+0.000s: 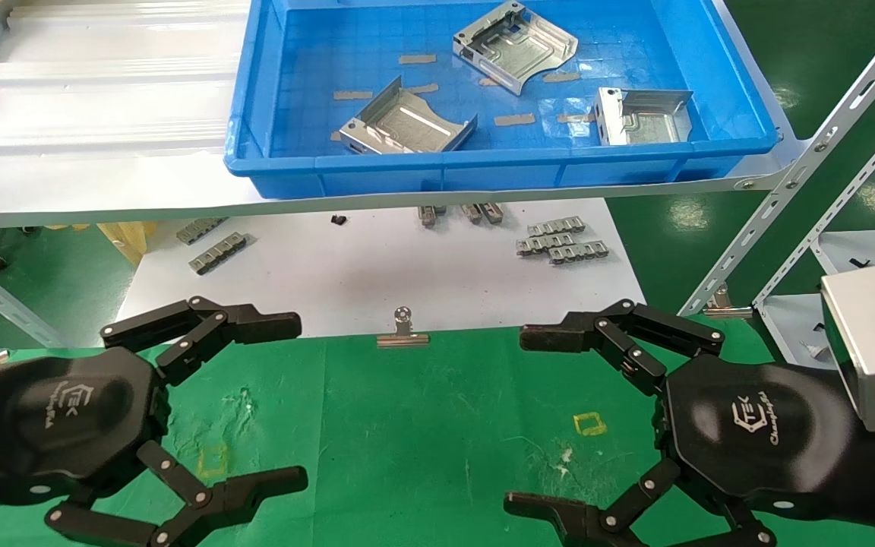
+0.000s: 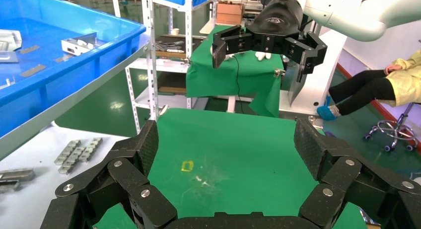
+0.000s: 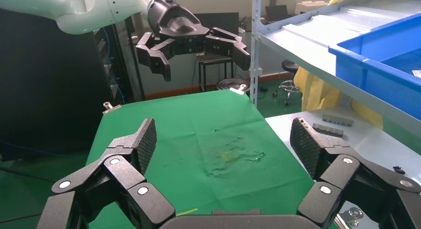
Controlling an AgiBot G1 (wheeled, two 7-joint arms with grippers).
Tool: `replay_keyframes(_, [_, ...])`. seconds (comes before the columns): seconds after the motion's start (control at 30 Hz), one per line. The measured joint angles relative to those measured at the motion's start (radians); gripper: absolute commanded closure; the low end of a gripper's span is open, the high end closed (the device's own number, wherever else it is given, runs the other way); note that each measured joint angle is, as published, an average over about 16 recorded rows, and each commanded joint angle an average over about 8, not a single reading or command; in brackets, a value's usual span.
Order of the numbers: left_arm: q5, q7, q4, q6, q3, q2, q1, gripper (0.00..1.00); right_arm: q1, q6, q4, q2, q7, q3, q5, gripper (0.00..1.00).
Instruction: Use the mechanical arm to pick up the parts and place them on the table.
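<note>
Three shiny silver parts lie in a blue tray [image 1: 483, 171] on the raised shelf: one at the front left [image 1: 407, 121], one at the back [image 1: 515, 45], one at the front right [image 1: 644, 115]. More than one part also shows in the left wrist view [image 2: 79, 44]. The green table [image 1: 422, 425] lies below and nearer to me. My left gripper [image 1: 299, 403] hovers over the table's left side, open and empty; its own view shows it too [image 2: 228, 139]. My right gripper [image 1: 515, 420] hovers over the right side, open and empty, and shows in its own view [image 3: 223, 139].
A grey ribbed shelf [image 1: 96, 99] carries the tray. A white board [image 1: 377, 266] under it holds small grey toothed strips [image 1: 559, 239]. A binder clip [image 1: 403, 330] sits at the cloth's far edge. Slotted metal struts [image 1: 810, 159] slant at the right. A yellow square outline [image 1: 589, 423] marks the cloth.
</note>
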Motion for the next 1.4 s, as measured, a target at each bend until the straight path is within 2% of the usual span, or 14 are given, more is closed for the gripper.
replay_keyframes(0.2, [0.0, 0.0, 0.0, 0.0, 0.0, 0.0, 0.0, 0.0, 0.0, 0.0, 0.0, 0.0, 0.0, 0.0, 0.0, 0.0])
replay_keyframes(0.23, [0.0, 0.0, 0.0, 0.0, 0.0, 0.0, 0.0, 0.08, 0.0, 0.0, 0.0, 0.0, 0.0, 0.0, 0.0, 0.0])
replay_keyframes(0.47, [0.0, 0.0, 0.0, 0.0, 0.0, 0.0, 0.0, 0.95, 0.0, 0.0, 0.0, 0.0, 0.0, 0.0, 0.0, 0.0])
replay_keyframes(0.5, [0.0, 0.0, 0.0, 0.0, 0.0, 0.0, 0.0, 1.0, 0.0, 0.0, 0.0, 0.0, 0.0, 0.0, 0.0, 0.0])
replay_keyframes(1.4, [0.0, 0.0, 0.0, 0.0, 0.0, 0.0, 0.0, 1.0, 0.0, 0.0, 0.0, 0.0, 0.0, 0.0, 0.0, 0.0])
